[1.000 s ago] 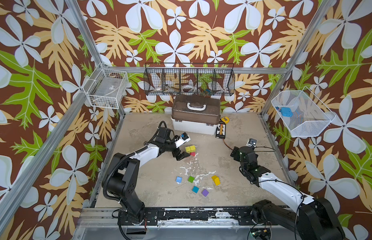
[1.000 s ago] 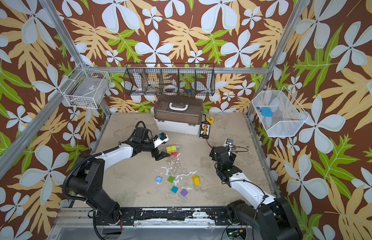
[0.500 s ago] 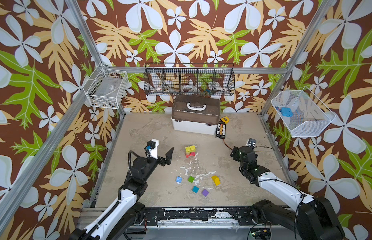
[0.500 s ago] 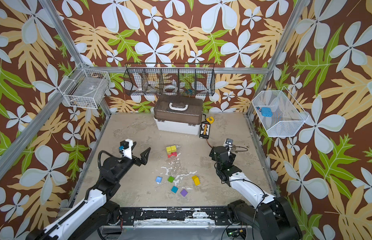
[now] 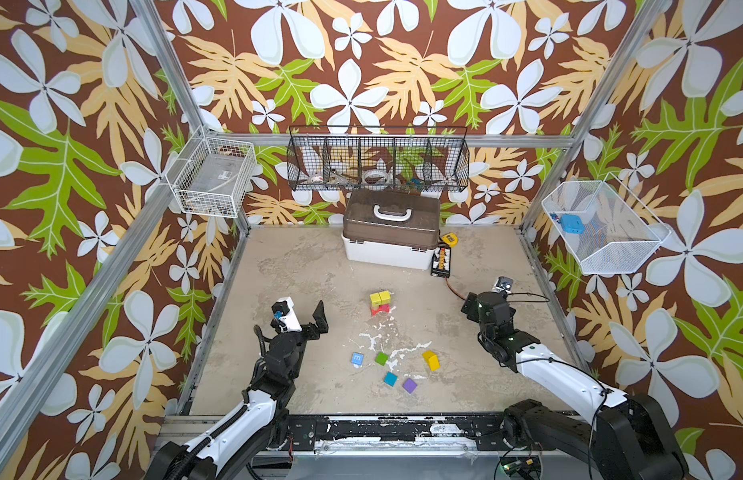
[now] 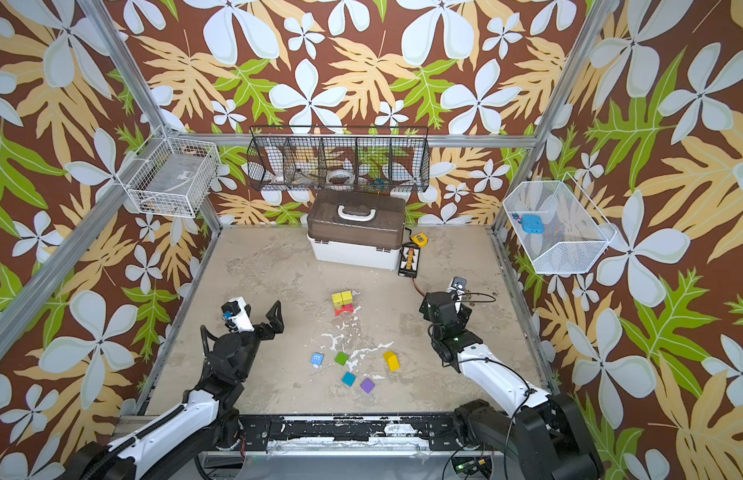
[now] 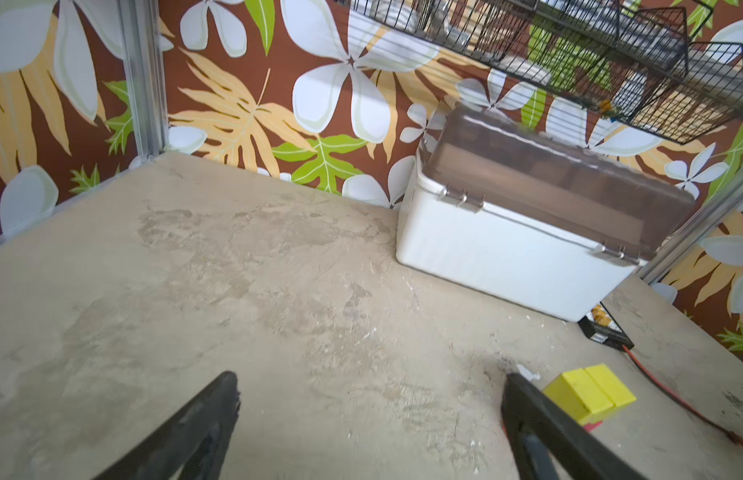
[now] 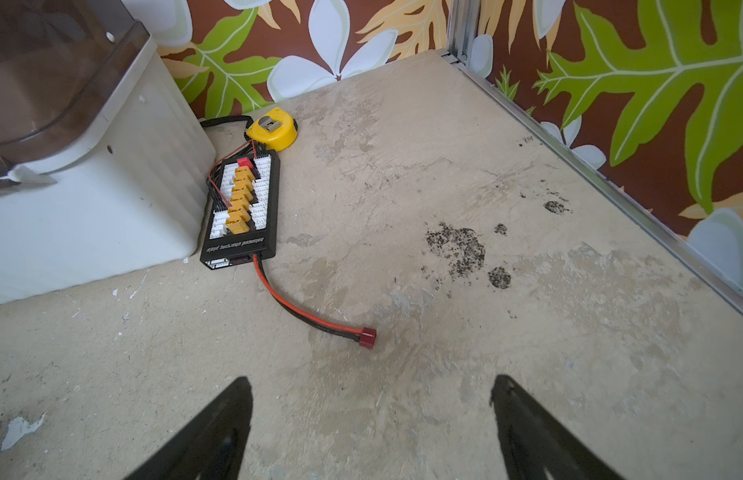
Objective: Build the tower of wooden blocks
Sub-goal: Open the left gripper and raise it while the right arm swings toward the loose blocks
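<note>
Both end effectors stand wide open and empty: left gripper, right gripper. At frame centre in both top views, the tower comprises only a red base bearing two yellow cubes. Five loose blocks lie unstacked below centre; by this evidence most stacking remains.

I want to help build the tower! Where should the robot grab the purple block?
Pinch the purple block across two opposite flat sides, coming straight down from above. It lies flat, turned cornerwise, with the teal block close by, so probably use the sides not facing teal.
</note>
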`<move>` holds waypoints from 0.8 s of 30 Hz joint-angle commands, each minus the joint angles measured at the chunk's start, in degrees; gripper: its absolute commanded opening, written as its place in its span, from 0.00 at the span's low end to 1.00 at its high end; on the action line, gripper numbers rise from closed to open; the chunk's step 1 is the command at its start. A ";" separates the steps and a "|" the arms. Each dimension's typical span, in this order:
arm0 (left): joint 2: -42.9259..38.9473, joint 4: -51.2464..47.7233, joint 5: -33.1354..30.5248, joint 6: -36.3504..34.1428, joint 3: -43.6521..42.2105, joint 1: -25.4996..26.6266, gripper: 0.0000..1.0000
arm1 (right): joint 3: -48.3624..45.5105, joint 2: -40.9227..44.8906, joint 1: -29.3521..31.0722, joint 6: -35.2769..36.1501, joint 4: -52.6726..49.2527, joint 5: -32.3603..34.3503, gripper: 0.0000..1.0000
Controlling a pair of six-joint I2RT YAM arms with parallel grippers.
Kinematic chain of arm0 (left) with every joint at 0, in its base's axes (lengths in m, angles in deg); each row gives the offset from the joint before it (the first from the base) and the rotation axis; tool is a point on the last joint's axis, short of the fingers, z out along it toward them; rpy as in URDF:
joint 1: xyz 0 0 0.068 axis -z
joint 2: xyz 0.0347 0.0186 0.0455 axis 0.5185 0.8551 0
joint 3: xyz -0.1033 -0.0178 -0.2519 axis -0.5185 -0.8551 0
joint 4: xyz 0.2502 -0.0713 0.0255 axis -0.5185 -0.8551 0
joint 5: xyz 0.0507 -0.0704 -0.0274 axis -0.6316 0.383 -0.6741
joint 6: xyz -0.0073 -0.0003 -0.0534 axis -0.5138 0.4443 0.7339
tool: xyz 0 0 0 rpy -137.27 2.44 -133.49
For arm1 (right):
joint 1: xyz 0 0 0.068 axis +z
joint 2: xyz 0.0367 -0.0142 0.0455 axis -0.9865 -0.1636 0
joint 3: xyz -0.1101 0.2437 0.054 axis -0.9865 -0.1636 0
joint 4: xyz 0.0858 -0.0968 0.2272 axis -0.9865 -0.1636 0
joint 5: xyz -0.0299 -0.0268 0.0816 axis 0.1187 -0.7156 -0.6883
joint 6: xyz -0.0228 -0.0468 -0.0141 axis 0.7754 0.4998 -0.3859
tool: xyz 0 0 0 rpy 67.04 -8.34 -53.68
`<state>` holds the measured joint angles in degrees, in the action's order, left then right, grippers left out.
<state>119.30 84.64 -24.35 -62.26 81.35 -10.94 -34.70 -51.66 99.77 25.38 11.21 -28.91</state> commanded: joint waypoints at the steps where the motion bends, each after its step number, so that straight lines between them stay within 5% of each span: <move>1: -2.11 7.66 2.26 0.32 -3.02 -0.06 1.00 | -0.47 1.00 0.08 -0.88 -0.27 1.72 0.91; 7: -5.61 9.17 2.53 0.34 -5.25 -0.07 1.00 | 1.36 3.95 2.07 -7.80 -14.41 -6.44 0.79; 15: -0.67 8.91 5.40 -0.24 -2.92 -0.05 1.00 | 1.01 14.74 21.04 -15.98 -19.84 -8.04 0.78; 19: 0.89 8.47 6.13 -0.46 -1.90 -0.08 1.00 | -0.62 12.31 34.50 -20.47 -16.02 -4.49 0.76; 24: 0.65 8.31 5.95 -0.38 -2.07 -0.06 1.00 | 10.65 -0.35 50.91 -25.01 -24.27 6.61 0.73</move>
<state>120.00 91.74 -18.47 -62.43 80.81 -10.94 -28.47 -47.90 145.80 4.66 -8.50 -30.79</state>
